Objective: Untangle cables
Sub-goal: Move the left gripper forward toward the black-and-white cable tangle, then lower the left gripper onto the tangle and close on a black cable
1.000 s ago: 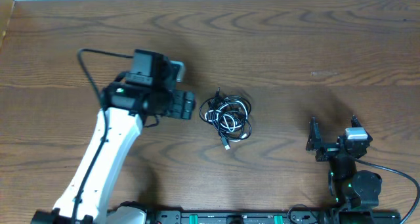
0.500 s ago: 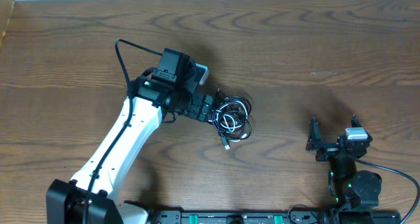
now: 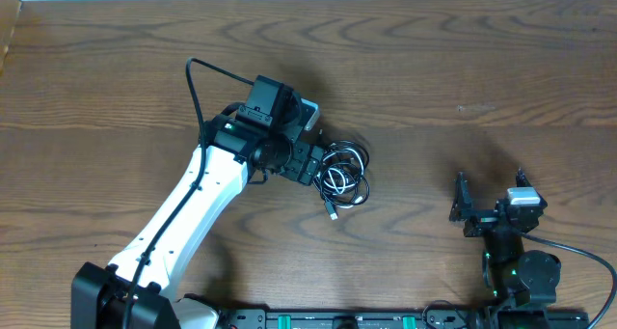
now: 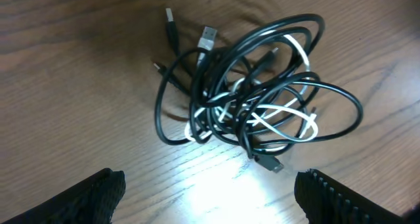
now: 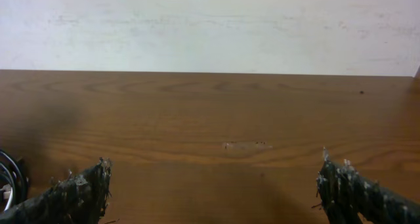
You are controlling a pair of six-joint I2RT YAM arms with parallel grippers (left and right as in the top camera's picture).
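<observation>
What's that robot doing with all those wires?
It is about to sort out a knot of cables, mostly black with one white, bunched in a clump on the wooden table. The left arm's fingers are open and hover well above the clump, not gripping anything yet. The right arm's fingers are open too, parked off to the side, away from the cables.

Your left arm [image 3: 178, 218]: white shell, black wrist block, black wire [image 3: 190, 78] looping off it. Right arm [image 3: 521, 266]: all black, green LEDs. Left gripper [image 4: 213, 194]: black ribbed fingers.
</observation>
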